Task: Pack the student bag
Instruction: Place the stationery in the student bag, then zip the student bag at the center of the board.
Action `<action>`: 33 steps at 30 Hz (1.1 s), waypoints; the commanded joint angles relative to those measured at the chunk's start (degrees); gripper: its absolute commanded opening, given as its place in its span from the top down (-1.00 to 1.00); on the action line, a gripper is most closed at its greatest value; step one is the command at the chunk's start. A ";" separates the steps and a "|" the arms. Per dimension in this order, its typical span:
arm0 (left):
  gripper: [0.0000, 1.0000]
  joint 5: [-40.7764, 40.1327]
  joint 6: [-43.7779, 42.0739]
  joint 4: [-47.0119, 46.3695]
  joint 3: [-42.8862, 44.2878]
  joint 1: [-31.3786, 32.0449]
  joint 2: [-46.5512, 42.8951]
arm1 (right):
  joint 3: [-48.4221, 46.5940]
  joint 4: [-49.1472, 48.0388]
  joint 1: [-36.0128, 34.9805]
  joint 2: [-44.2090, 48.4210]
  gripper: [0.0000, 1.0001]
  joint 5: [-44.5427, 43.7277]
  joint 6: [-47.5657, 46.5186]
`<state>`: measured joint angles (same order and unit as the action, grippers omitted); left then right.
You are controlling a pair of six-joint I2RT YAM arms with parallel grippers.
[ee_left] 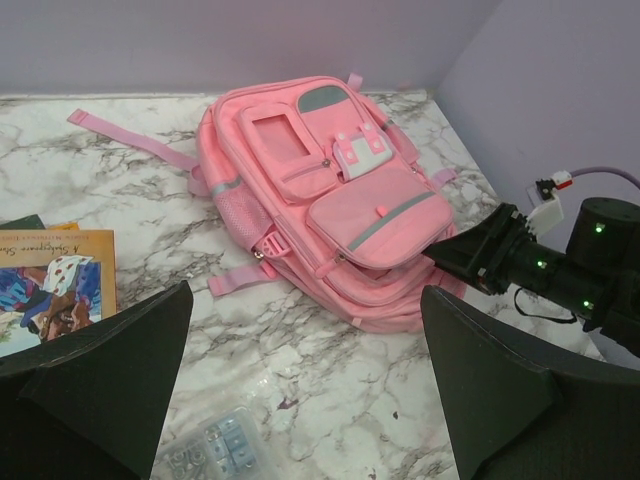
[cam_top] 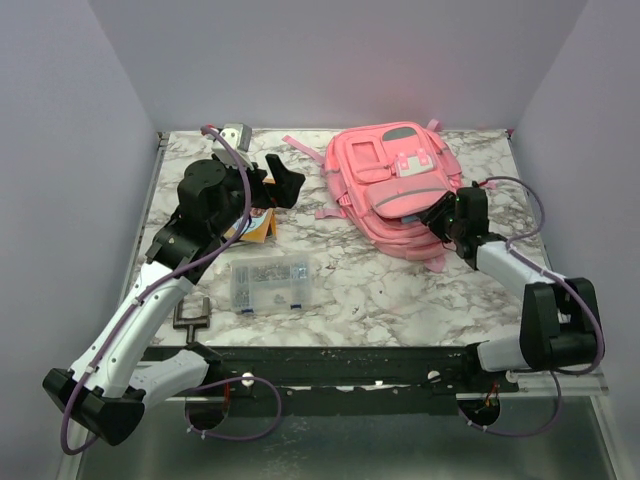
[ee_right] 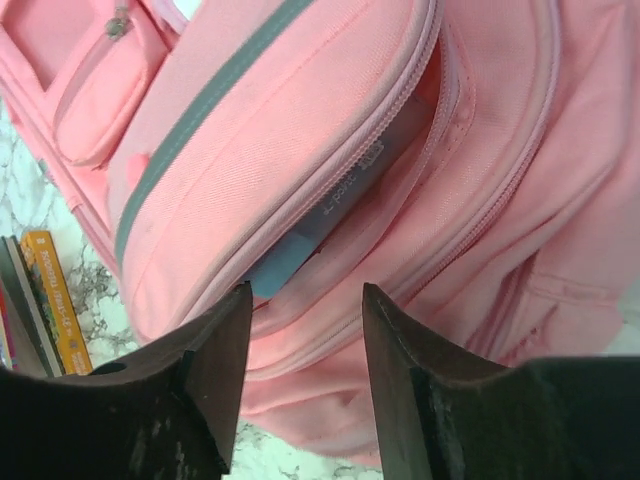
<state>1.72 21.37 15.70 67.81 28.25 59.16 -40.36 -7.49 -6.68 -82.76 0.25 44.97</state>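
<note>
The student bag (cam_top: 395,190) lies flat on its back at about 1 o'clock on the marble desk (cam_top: 380,290). Its bottom points to 12 o'clock, close to the far edge, and its front pockets face up. That pose puts the main zipper mouth along the 4 o'clock side, which suits the right arm.

The right end effector (cam_top: 440,215) sits right at that mouth with its jaws partly apart and nothing between them. In its wrist view a flat blue-grey item (ee_right: 300,250), probably a notebook or folder, sits partway inside the unzipped compartment with one corner showing. We judge the fabric lips are carrying it, so it needs no grip, though a push would seat it deeper.

The left end effector (cam_top: 280,180) hangs wide open and empty at 10 o'clock, above a small stack of books (ee_left: 55,280). It looks well placed to take the next one. A clear compartment box (cam_top: 268,283) lies at 8 o'clock, well apart from the bag.

For room, we see bare marble between the box and the bag and along the near edge at 6 o'clock. At 3 o'clock the bag lies near the desk's right edge, so the right arm has little room there. A strap trails toward 11 o'clock and could snag a book on its way across.
</note>
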 commanded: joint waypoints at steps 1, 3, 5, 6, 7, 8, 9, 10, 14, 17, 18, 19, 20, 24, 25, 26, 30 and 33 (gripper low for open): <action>-0.97 -0.55 -0.27 -0.06 1.58 0.05 -0.47 | -1.53 10.31 1.47 6.86 -0.08 -4.03 -5.38; -0.97 -0.18 -0.27 0.07 1.84 0.05 -0.21 | -1.61 11.26 3.05 8.39 -0.10 -3.41 -6.35; -0.97 0.39 0.03 -0.04 1.72 0.05 -0.09 | -1.59 11.17 4.74 9.18 -0.10 -3.13 -6.49; -0.97 0.40 0.08 -0.01 1.63 0.05 -0.02 | -1.65 11.27 5.64 9.15 -0.09 -2.86 -6.00; -0.97 0.32 0.01 0.00 1.67 0.01 0.21 | -1.78 11.26 6.32 8.91 -0.05 -2.57 -5.59; -0.97 0.22 -0.07 -0.04 1.71 0.05 0.41 | -1.99 11.42 6.33 8.51 -0.01 -2.60 -5.02; -0.97 0.17 -0.10 0.03 1.78 0.05 0.52 | -2.20 11.50 7.95 7.90 0.02 -2.72 -4.79; -0.97 0.22 -0.03 0.10 1.84 0.05 0.57 | -2.85 12.09 8.68 7.12 0.02 -2.26 -4.74; -0.96 -0.36 -0.33 0.11 1.62 0.22 0.65 | -5.56 17.75 10.10 4.67 -0.06 -0.93 -4.70; -0.96 0.19 -0.33 0.50 2.19 0.14 1.45 | -4.81 18.56 10.48 4.63 -0.20 2.02 -5.63; -0.96 0.82 -0.12 0.55 2.24 0.14 1.55 | -4.43 18.35 10.62 4.49 -0.24 2.89 -5.80; -0.96 1.10 0.11 0.47 2.15 0.18 1.64 | -4.01 18.42 10.58 4.16 -0.28 3.33 -5.86; -0.96 1.26 0.25 0.40 2.06 0.23 1.86 | -3.60 18.10 10.62 3.83 -0.30 4.45 -5.85; -0.96 2.07 0.42 0.82 2.67 0.23 2.97 | -0.99 15.31 10.61 1.22 -0.34 9.87 -5.17; -0.96 2.51 0.56 0.85 2.76 0.22 3.07 | -0.08 13.93 10.60 0.43 -0.34 10.60 -5.23; -0.96 2.76 0.67 0.90 2.76 0.23 3.12 | 0.54 12.81 10.54 -0.37 -0.34 11.80 -5.11; -0.96 1.96 0.18 1.10 2.89 0.23 3.60 | 1.45 9.58 10.54 -3.18 -0.28 14.97 -4.10; -0.96 2.33 0.26 1.21 2.95 0.23 4.19 | 0.45 9.88 10.46 -3.77 -0.08 15.07 -3.67</action>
<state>2.61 21.65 16.21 68.93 28.25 62.57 -40.80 2.26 4.25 -84.12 10.59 40.40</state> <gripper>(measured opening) 0.980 0.597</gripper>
